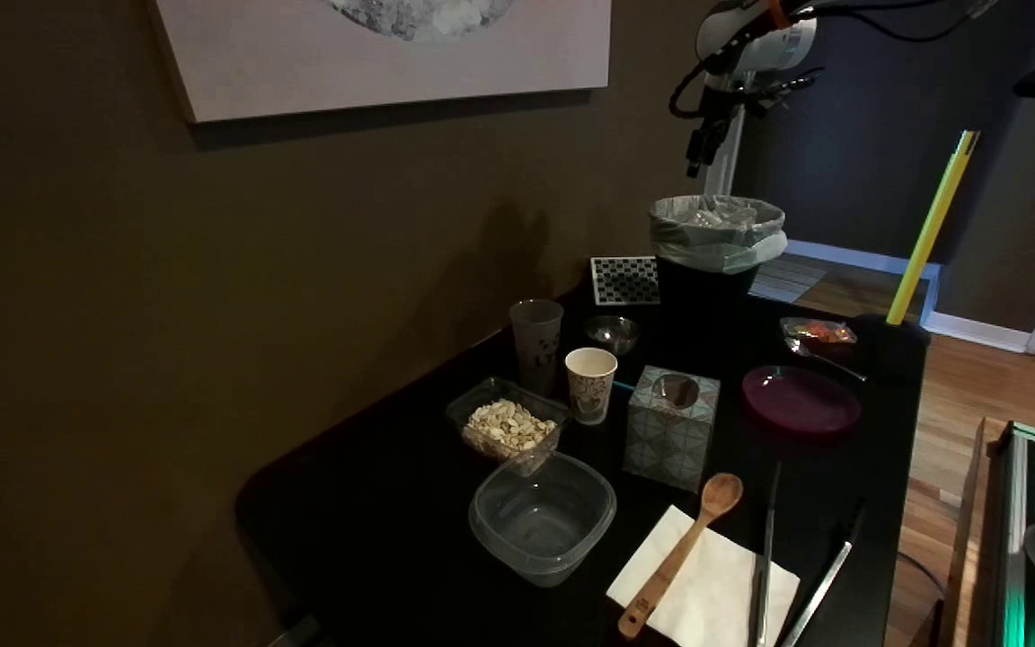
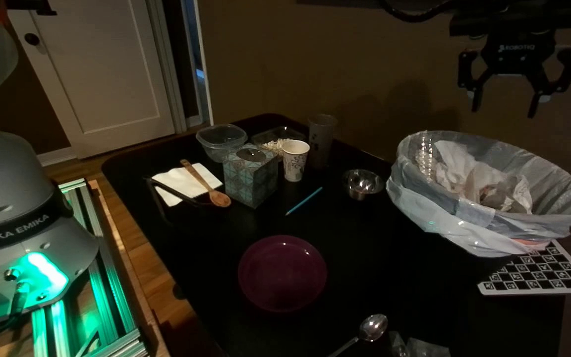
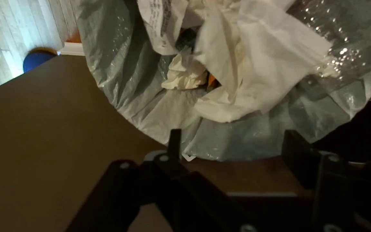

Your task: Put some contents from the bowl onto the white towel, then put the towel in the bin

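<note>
My gripper point(image 1: 695, 163) is open and empty, high above the bin; its spread fingers show in an exterior view point(image 2: 503, 109) and in the wrist view point(image 3: 232, 138). The bin point(image 1: 715, 247) has a pale plastic liner, also seen in the wrist view point(image 3: 121, 71). Crumpled white towels or papers point(image 3: 266, 54) lie inside it with clear plastic. A flat white towel point(image 1: 724, 584) lies on the table under the wooden spoon, also in an exterior view point(image 2: 169, 186). A small shiny bowl point(image 2: 362, 183) stands near the cups; I see no contents in it.
The square clear container point(image 1: 543, 512), a tub of pale flakes point(image 1: 508, 427), a paper cup point(image 1: 590, 382), a tall clear cup point(image 1: 535, 337) and a tissue box point(image 1: 670, 431) stand together. A purple plate point(image 2: 282, 273), metal spoon point(image 2: 373, 327) and tongs point(image 1: 765, 575) lie on the table.
</note>
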